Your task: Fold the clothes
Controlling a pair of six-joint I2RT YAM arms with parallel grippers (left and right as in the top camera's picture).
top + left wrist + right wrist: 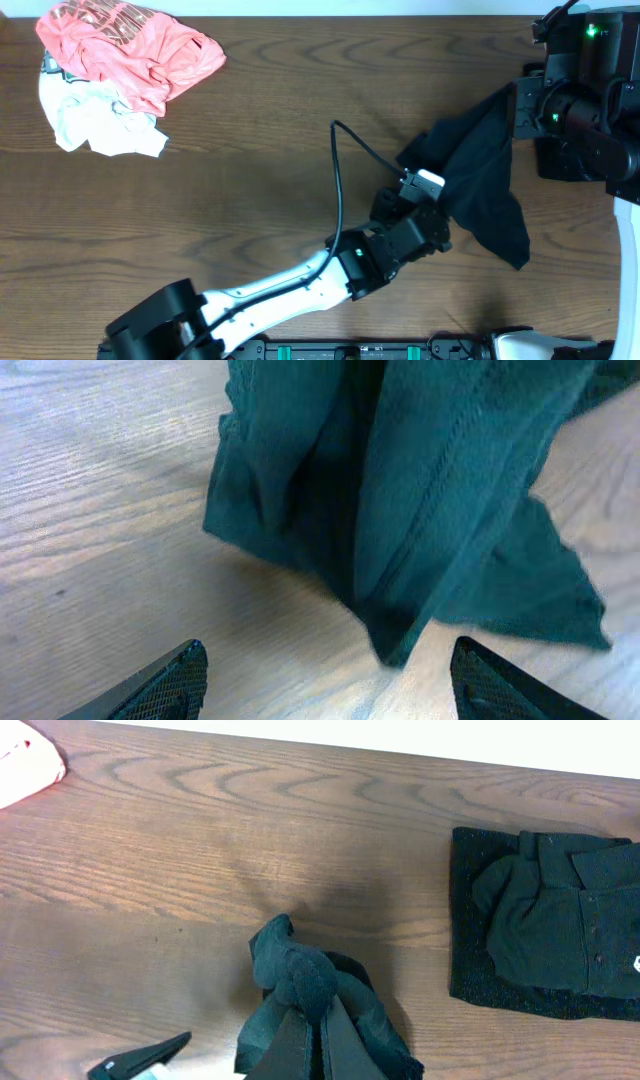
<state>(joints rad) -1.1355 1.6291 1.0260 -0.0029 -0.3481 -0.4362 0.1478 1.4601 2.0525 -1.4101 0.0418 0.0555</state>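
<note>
Coral-pink shirt [130,50] and white garment [95,125] lie bunched at the table's [250,200] far-left corner. Mid-table, the left gripper [330,685] gapes wide beside the black garment [480,170], which hangs from the right gripper's [318,1042] pinch, its lower edge clear of the wood.

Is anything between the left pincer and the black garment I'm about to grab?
Nothing visible. The left pincer is open, with the black garment hanging just ahead of its fingertips and only tabletop between them. The right pincer grips the garment's bunched top.
</note>
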